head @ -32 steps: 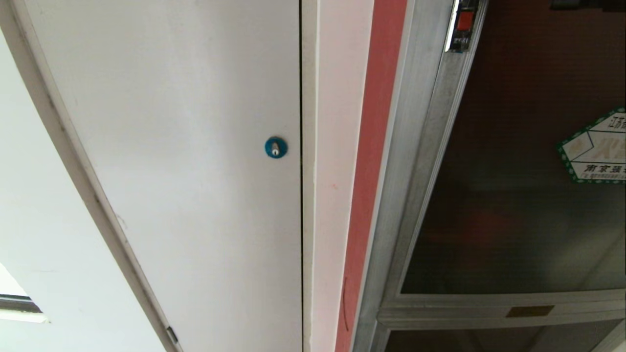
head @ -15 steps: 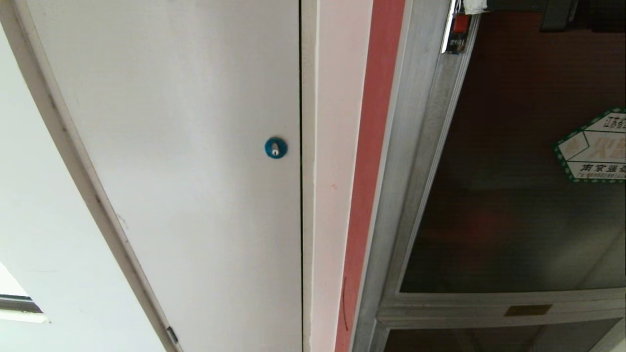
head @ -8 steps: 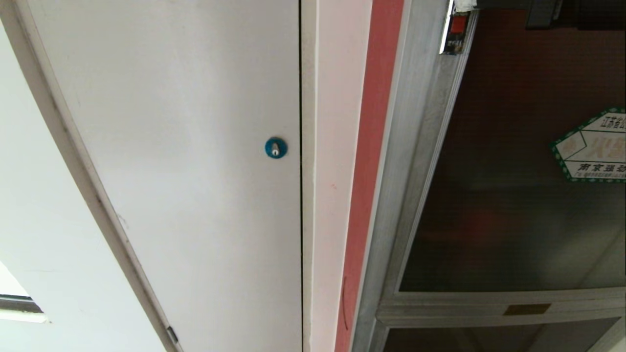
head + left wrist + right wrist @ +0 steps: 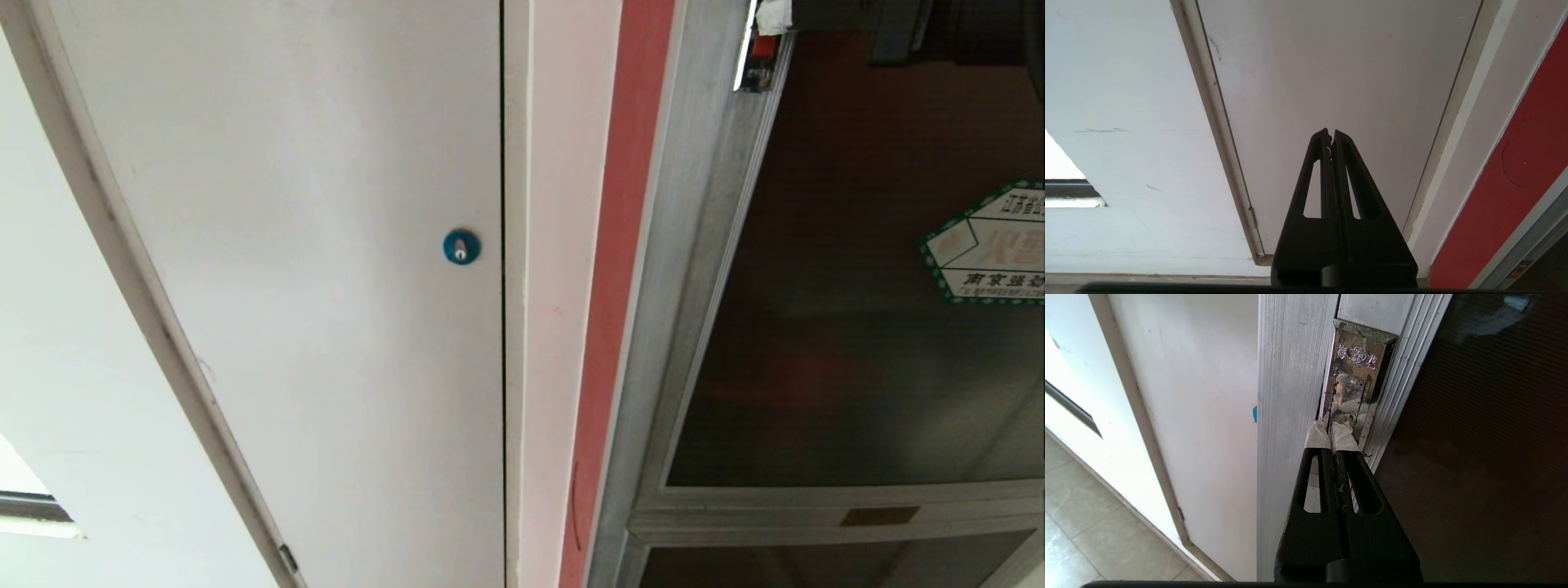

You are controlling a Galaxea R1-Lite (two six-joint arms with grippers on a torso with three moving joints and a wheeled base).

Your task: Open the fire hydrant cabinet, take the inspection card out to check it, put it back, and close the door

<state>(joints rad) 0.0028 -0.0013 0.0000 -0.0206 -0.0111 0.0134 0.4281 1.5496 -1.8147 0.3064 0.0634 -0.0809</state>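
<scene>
Door point(image 4: 857, 343) of dark glass adjoins red-edged wall point(image 4: 620, 245).

A plain white door point(image 4: 326, 286) (small blue round lock point(image 4: 460, 247)) stands beside a red wall strip point(image 4: 620, 286).

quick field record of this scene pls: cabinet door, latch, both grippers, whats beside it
door: aluminium-framed dark tinted glass door, not visibly swung open
latch: small red latch set in a metal plate on the frame edge
right gripper: shut, white-taped tips at the latch plate
left gripper: shut, parked facing the plain white door
sticker: green-bordered white sticker on the glass
neighbour: blue round lock on the white door
inspection card: not visible
</scene>
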